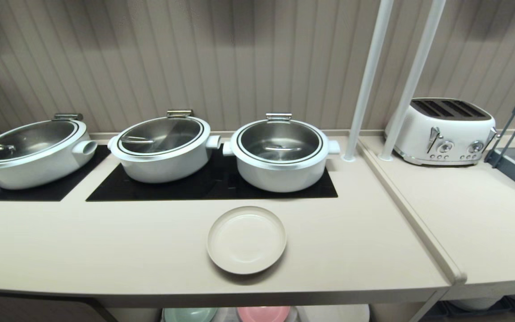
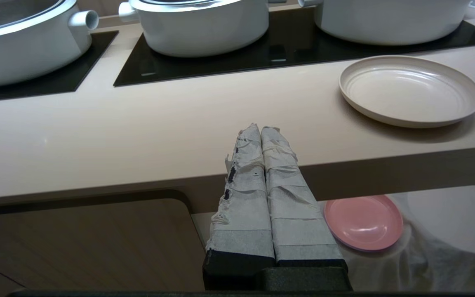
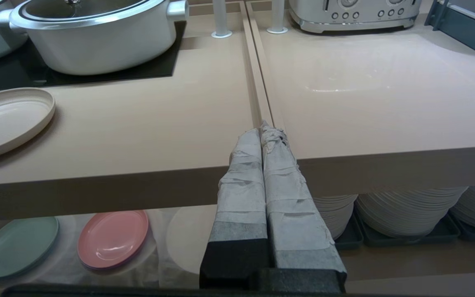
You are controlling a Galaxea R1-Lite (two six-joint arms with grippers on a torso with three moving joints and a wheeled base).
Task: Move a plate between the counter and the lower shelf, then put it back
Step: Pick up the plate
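Centre frame, the plate sits untouched on the counter, in front of the pots. Both grippers, left and right, point level toward the counter, jaws pressed together, holding nothing. Pickup appears unstarted; next, one must open and reach the rim.

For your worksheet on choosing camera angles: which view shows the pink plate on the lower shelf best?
The right wrist view: the whole pink plate lies on the white cloth beside the green plate. In the left wrist view the end effector hides its edge; the head view shows only a sliver.
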